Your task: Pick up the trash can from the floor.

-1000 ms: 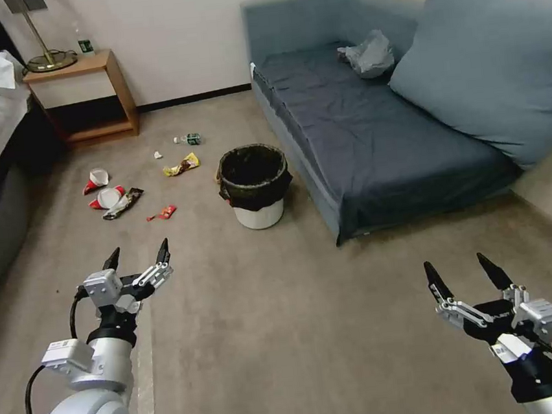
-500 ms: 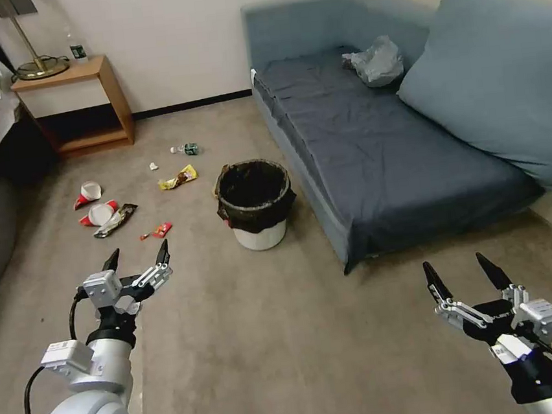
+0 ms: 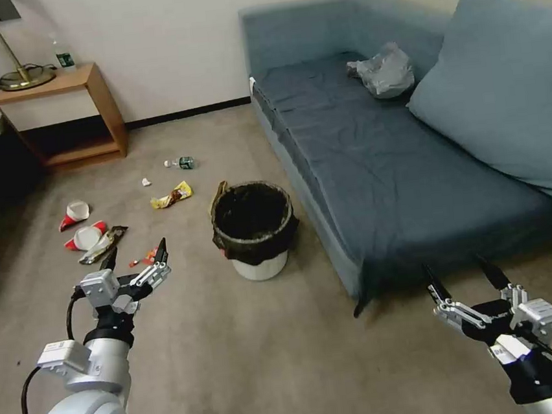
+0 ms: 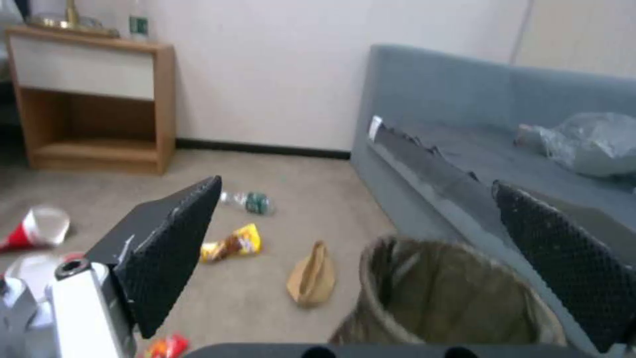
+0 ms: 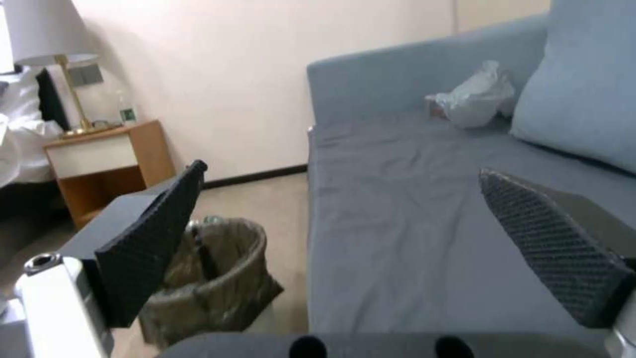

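- Since the earlier frame your view has closed on the trash can (image 3: 254, 230), upright on the floor (image 3: 251, 352) beside the sofa (image 3: 382, 158).
- Your left gripper (image 3: 134, 254) and right gripper (image 3: 459, 272) hang wide, empty, short of it.
- Approach, grasp and lift remain.

Even indoor light, soft wrist-view blur

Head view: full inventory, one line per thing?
white plastic trash can: 1, black liner, upright on beige carpet floor beside sofa
blue-grey fabric sofa: 1, right
grey plastic bag: 1, on sofa
wooden nightstand: 1, far left
red-and-white paper cups: 2, floor, left of can
yellow snack wrapper: 1, floor
small plastic bottle: 1, floor
left gripper: jaws open, raised
right gripper: jaws open, raised
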